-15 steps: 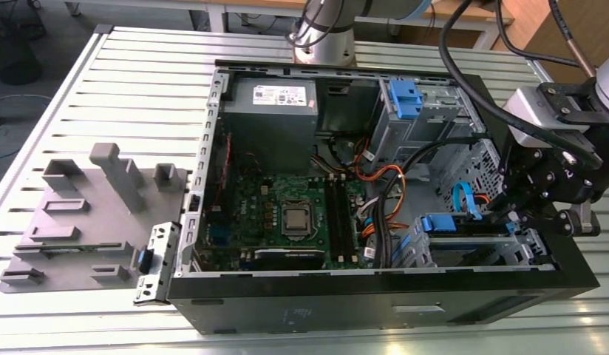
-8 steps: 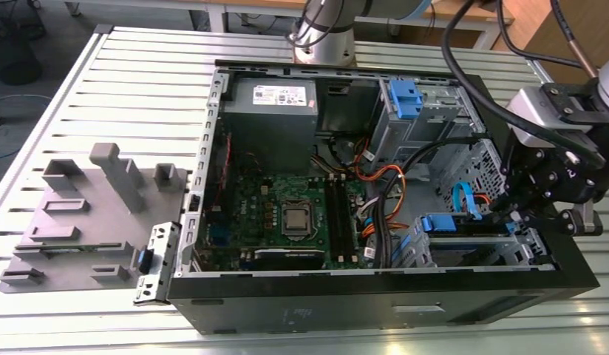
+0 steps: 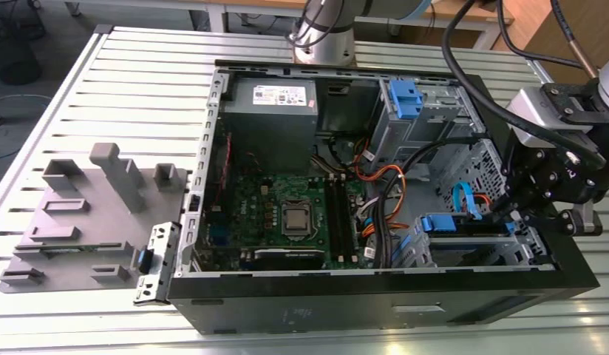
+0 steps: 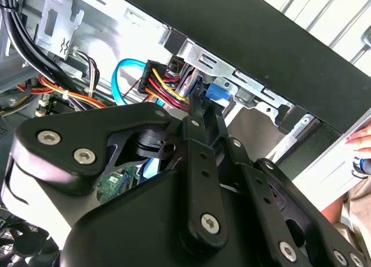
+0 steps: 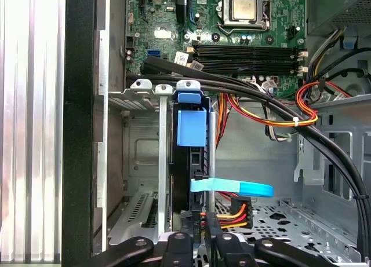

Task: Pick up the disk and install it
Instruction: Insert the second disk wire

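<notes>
In the exterior view the slatted worktop (image 3: 137,74) is carrying an open computer case (image 3: 383,303), and the arm is hanging over the case's corner on the exterior view's right, where the metal drive cage (image 5: 142,151) is sitting. In the first wrist view the disk (image 5: 190,128) is standing on edge inside that cage, between its rails, with the blue tab of its frame lying at the end nearer the motherboard (image 5: 174,24). The claw (image 5: 200,235) is sitting at the disk's other end with its tips slightly apart, partly open. Whether they are pinching the frame or only pressing on it I cannot tell. The main risk, as I am judging it, is coming from the crowding. Thick black cables (image 5: 261,99) are running across the cage mouth, a light-blue flat cable (image 5: 232,189) is crossing the disk's edge, and the red, orange and yellow power wires (image 5: 232,212) are lying just beside the tips. Any sideways drift could be snagging these or tugging a plug loose. An off-line push could be wedging the disk crooked in its rails.
</notes>
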Action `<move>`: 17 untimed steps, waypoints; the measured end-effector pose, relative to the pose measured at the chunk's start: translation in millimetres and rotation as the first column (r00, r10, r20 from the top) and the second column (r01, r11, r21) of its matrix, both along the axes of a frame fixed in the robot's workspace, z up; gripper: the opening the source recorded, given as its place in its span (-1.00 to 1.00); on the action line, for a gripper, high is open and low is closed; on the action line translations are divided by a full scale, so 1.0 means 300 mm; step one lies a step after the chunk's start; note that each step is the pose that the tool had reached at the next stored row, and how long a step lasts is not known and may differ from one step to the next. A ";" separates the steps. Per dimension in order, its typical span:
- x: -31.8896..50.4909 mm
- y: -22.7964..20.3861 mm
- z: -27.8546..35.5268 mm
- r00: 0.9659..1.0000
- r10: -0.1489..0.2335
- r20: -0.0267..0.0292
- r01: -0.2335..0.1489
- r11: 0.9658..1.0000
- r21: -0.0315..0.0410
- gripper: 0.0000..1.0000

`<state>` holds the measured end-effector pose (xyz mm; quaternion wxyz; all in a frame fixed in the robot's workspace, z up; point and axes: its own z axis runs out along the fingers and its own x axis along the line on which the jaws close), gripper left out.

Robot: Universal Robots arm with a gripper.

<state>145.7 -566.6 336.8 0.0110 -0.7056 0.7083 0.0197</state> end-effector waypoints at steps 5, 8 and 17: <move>0.000 0.000 0.000 1.000 0.000 0.000 0.000 1.000 0.000 -0.68; 0.000 0.000 -0.001 1.000 0.000 0.000 0.000 1.000 0.000 -0.68; 0.000 0.000 0.011 1.000 0.000 0.000 0.000 1.000 -0.002 -0.68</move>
